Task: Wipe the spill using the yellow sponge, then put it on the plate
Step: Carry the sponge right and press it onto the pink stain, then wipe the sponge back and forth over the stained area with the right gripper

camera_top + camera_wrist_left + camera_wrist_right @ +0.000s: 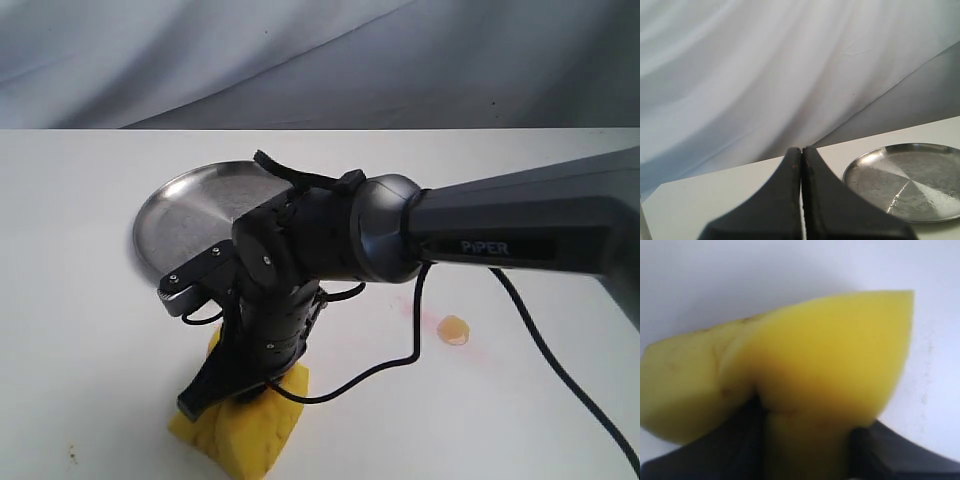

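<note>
The yellow sponge (240,425) lies at the table's front, left of centre, squeezed between the fingers of my right gripper (235,392), whose arm reaches across from the right. In the right wrist view the sponge (820,365) bulges out of the pinch and fills most of the picture. The spill (454,329) is a small amber blob with faint pink streaks, to the right of the sponge and apart from it. The steel plate (185,215) sits behind the gripper, partly hidden by the wrist. My left gripper (801,155) is shut and empty, with the plate (910,180) beside it.
The right arm's black cable (400,350) loops over the table between the sponge and the spill. A grey draped cloth (320,60) hangs behind the white table (80,330).
</note>
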`<state>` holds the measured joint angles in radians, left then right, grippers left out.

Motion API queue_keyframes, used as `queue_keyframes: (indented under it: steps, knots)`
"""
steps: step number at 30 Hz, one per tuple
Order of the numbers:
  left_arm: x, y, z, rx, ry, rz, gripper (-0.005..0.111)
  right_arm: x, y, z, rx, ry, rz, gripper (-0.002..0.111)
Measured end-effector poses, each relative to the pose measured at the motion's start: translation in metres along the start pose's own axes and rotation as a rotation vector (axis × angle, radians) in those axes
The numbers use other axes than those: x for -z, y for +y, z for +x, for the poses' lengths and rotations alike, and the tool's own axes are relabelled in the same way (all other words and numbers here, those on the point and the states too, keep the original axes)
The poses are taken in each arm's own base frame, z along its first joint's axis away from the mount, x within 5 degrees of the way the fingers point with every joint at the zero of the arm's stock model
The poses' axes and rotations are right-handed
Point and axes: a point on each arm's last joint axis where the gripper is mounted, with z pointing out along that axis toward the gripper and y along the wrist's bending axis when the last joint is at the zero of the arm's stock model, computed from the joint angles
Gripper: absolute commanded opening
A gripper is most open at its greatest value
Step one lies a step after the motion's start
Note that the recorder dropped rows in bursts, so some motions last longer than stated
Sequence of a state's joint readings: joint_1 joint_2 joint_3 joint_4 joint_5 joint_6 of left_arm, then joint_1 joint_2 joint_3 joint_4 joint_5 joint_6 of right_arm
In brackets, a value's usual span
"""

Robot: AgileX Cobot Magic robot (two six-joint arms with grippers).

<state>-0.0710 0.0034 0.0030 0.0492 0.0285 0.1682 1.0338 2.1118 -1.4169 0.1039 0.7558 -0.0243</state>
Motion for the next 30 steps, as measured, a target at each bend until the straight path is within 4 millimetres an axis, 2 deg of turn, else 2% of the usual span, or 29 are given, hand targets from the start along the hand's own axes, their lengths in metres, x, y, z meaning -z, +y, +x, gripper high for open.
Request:
queue_keyframes:
  steps: [3,6,13,21,27,30]
  knots:
    - [0.000,0.000,0.000,0.000,0.000,0.000,0.000,0.003,-0.012,0.008,-0.013,0.038,0.097,0.000]
    - [0.000,0.000,0.000,0.000,0.000,0.000,0.000,0.006,-0.038,0.022,-0.035,0.077,0.178,0.000]
    - [0.000,0.000,0.000,0.000,0.000,0.000,0.000,0.012,-0.121,0.065,-0.217,0.167,0.256,0.000]
    - [0.000,0.000,0.000,0.000,0.000,0.000,0.000,0.029,-0.218,0.113,-0.438,0.222,0.342,0.000]
    - [0.000,0.000,0.000,0.000,0.000,0.000,0.000,0.041,-0.267,0.148,-0.579,0.234,0.377,0.000]
    - [0.000,0.000,0.000,0.000,0.000,0.000,0.000,0.044,-0.278,0.158,-0.616,0.234,0.385,0.000]
